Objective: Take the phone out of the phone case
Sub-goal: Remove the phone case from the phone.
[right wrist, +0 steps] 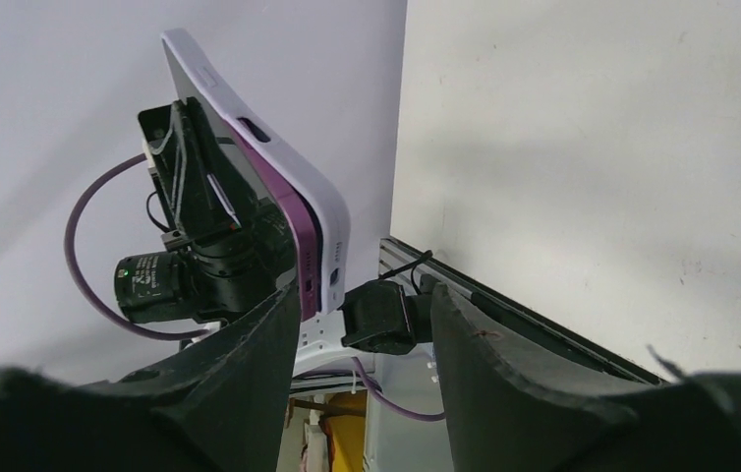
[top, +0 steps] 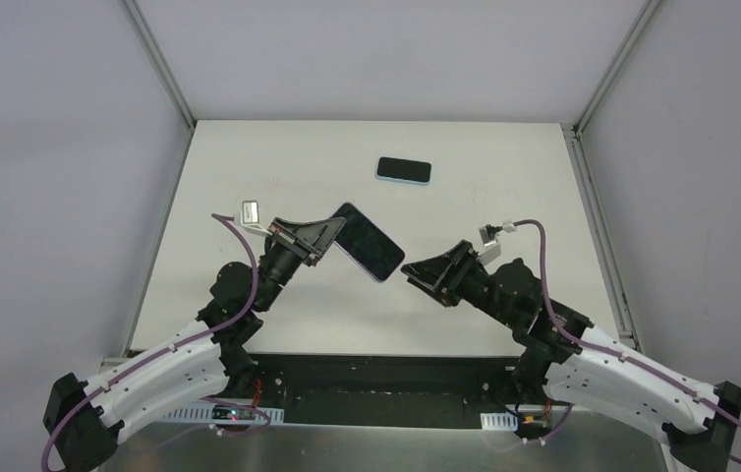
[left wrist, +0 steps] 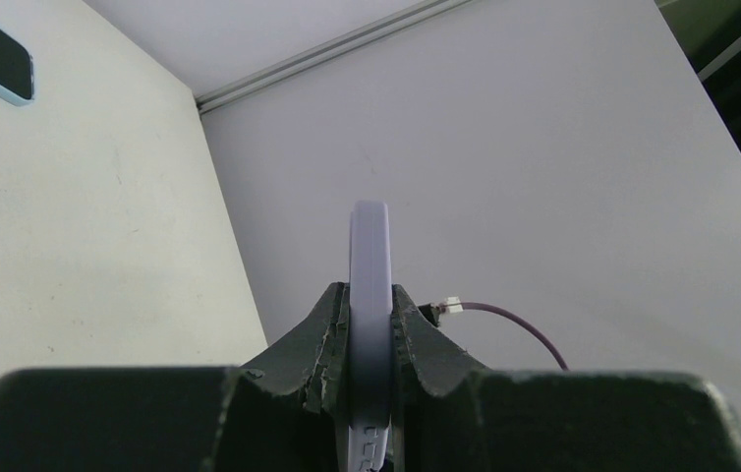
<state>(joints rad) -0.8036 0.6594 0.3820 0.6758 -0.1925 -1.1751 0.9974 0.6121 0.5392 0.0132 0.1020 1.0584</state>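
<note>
The left end effector (left wrist: pixel 371 300) has its jaws drawn narrow across the two faces of the phone case (right wrist: pixel 249 128). The case, with the phone (top: pixel 369 241) seated in it, is held edge-up in the air above the middle of the desk (top: pixel 249 177), touching nothing else. The right end effector (right wrist: pixel 359 313) is half spread and empty, its mouth just beside the lower corner of the case, where a darker purple band (right wrist: pixel 300 231) shows inside the lavender rim.

The step in hand appears to be peeling that corner. To do it well, the right fingers should catch only the case lip, not the phone body, and pull it away from the screen while the left grip braces the opposite end. A second phone (top: pixel 404 170) lies flat near the far edge, well apart.
</note>
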